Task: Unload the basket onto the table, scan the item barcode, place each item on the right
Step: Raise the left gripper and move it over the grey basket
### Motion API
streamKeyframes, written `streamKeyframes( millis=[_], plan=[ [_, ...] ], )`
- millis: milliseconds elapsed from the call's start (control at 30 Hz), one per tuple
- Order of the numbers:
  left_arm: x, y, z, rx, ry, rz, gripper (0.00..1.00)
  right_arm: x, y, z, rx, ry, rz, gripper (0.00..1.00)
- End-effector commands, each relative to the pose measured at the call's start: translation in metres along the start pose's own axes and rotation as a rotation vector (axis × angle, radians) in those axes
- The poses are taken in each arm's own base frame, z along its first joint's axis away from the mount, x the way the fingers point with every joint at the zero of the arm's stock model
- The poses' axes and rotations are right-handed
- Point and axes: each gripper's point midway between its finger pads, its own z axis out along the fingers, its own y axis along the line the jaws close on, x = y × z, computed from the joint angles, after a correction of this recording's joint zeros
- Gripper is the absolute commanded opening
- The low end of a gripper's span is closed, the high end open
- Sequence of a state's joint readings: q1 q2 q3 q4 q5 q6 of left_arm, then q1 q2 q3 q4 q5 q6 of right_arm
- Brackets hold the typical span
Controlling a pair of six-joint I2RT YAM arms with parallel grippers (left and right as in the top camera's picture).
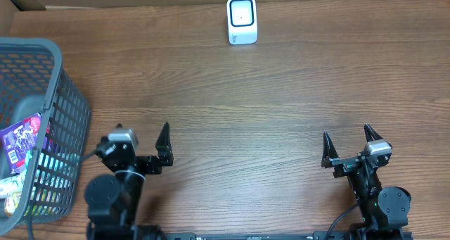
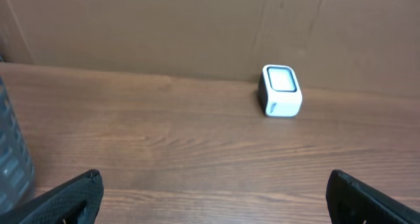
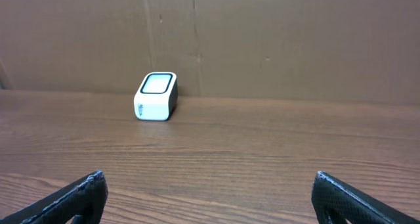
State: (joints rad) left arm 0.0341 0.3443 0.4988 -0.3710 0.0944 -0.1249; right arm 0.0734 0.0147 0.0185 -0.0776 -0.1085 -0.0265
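From overhead, my left claw point(image 1: 142, 129) and right claw point(image 1: 346, 132) were wide open and empty at the bottom of the frame, only the left one moving, I judged, before any pick. The goods, a purple packet point(image 1: 21, 143) among them, lay in the grey basket point(image 1: 74, 110) at the left edge; the print was too small to read. The white scanner point(image 1: 242, 20) sat top centre, window up, likely so a barcode could pass over it. My left wrist view showed it upper right; my right wrist view, upper left, no legible label.
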Motion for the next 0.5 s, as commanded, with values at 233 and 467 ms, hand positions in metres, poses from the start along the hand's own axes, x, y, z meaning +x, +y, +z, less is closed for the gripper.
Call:
streamKeyframes(
  millis=[233, 467],
  plan=[
    [-0.090, -0.020, -0.002, 0.021, 0.178, -0.028, 1.00, 0.002, 0.002, 0.000, -0.010, -0.005, 0.003, 1.00],
    [-0.122, -0.027, -0.004, 0.003, 0.439, -0.059, 1.00, 0.002, 0.002, 0.000, -0.010, -0.005, 0.003, 1.00]
  ],
)
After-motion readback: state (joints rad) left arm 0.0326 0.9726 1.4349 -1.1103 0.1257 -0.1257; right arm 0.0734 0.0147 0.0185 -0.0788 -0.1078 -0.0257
